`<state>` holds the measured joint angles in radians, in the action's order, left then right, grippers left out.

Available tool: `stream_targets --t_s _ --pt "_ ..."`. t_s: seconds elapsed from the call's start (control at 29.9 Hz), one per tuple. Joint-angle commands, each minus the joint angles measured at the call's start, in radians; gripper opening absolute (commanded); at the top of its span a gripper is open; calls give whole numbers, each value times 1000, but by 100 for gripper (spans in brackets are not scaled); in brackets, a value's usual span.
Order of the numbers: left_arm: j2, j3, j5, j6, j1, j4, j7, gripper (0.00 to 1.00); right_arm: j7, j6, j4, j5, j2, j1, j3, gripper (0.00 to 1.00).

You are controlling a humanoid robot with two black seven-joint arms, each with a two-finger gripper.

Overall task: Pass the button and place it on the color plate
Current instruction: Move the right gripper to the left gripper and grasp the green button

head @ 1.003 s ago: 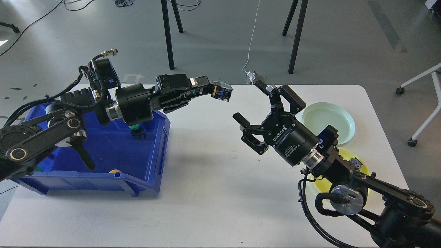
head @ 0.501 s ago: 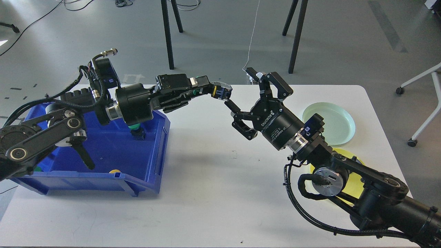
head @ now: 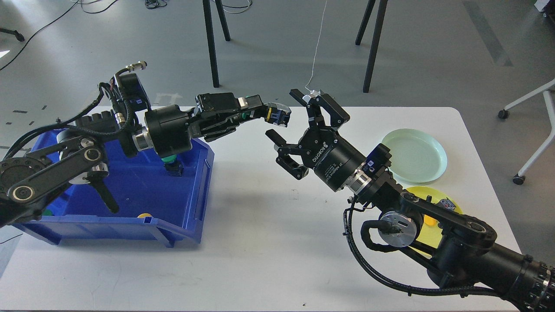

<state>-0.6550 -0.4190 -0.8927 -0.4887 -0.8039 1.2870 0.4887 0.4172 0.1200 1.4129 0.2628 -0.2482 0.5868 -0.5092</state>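
Gripping button (head: pixel 277 116), left jaws; right jaws spread

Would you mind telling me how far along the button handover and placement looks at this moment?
Done: the left gripper has lifted a button clear of the blue bin and holds it out over the table. In hand: the right gripper is open, its fingers either side of the button but not closed on it. Left: taking the button over and setting it on a plate, the green plate or the yellow plate.

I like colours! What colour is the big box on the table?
Blue; the box shows best in the head view.
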Motion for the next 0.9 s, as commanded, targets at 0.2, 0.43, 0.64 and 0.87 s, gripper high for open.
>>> stream_targets --t_s 0.2,0.43,0.64,0.87 --pt "-1 0 0 0 -1 -5 0 13 0 0 3 -1 1 1 0 69" --pt "-2 0 0 0 0 -5 0 13 0 0 6 -1 0 -1 0 53" --pt "-2 0 0 0 2 -9 0 13 0 6 8 1 -2 -5 1 40" --pt "-3 0 -3 0 2 -9 0 14 2 4 9 1 -5 -10 12 20"
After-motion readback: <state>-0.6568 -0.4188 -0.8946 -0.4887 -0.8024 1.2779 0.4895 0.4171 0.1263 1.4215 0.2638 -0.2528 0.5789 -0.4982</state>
